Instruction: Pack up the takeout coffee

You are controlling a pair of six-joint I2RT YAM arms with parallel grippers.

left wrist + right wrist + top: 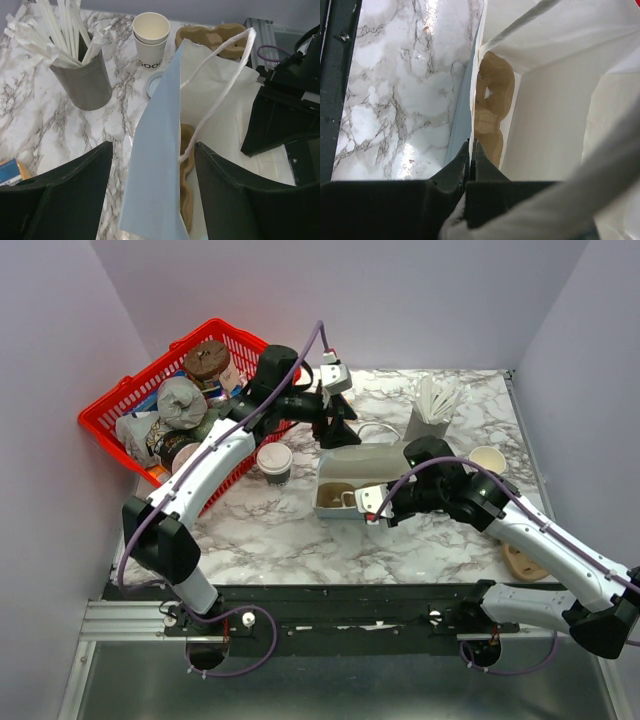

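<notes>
The takeout coffee (274, 462), a dark brown cup with a white lid, stands upright on the marble left of the bag. The pale blue paper bag (362, 462) is open, and a brown cup carrier (186, 170) lies inside it. My left gripper (152, 150) is open astride the bag's blue wall (155, 165), its fingers on either side and apart from it. In the right wrist view my right gripper (471, 147) is shut on the edge of the bag (555, 115), with the carrier (492, 95) just beyond. The white string handle (225, 90) arches over the opening.
A red basket (130, 390) of clutter sits at the far left. To the right of the bag are a grey straw holder (87, 80), stacked cream cups (151, 37), a loose lid (154, 82) and spare carriers (210, 35). Another carrier (525, 562) lies by the right arm.
</notes>
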